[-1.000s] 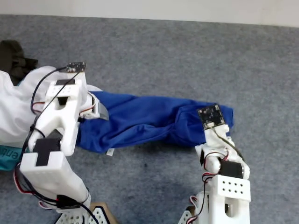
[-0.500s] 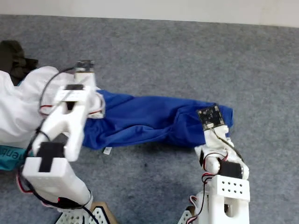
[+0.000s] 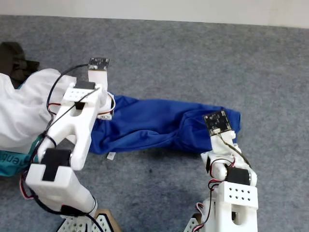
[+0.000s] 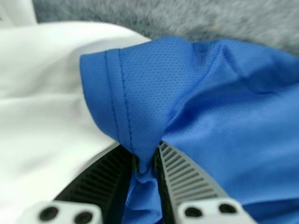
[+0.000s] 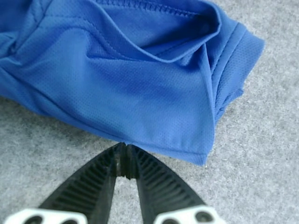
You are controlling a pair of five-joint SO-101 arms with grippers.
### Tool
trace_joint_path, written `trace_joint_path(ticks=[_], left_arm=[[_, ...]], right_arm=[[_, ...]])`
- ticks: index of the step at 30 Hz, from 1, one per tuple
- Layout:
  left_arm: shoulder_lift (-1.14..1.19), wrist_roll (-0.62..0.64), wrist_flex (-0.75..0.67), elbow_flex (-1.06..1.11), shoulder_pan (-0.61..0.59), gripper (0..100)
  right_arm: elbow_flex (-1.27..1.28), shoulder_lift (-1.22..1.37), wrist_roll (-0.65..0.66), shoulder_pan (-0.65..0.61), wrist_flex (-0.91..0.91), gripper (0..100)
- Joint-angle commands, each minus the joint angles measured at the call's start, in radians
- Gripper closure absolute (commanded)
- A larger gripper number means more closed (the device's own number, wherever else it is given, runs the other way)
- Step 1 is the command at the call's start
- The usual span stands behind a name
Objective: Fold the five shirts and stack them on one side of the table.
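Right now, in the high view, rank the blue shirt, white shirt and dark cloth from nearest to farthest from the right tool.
1. Blue shirt: its edge meets the right tool.
2. White shirt: far left, past the left arm.
3. Dark cloth: far-left back corner, farthest.

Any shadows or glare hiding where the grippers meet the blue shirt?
High view: even light, no glare, soft shadow on the table under the blue shirt. Left wrist view: fold at the left gripper shaded but visible. Right wrist view: dark only inside the open hem, away from the right gripper.
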Motion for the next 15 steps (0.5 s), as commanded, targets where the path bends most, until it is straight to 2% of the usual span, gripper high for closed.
trace_joint_path(ticks=[1,6,10,15], left_arm=[[-0.101,0.002,0.054,-0.058,0.047,94],[-0.145,0.002,0.129,-0.056,0.177,94],[-0.154,0.005,0.132,-0.061,0.278,94],[-0.147,0.006,0.140,-0.165,0.363,94]], right_arm=[[-0.007,-0.012,-0.031,0.004,-0.018,98.8],[0.002,-0.012,-0.040,-0.022,-0.018,98.8],[0.012,-0.012,-0.043,-0.021,-0.018,98.8],[0.012,-0.012,-0.044,-0.019,-0.018,98.8]])
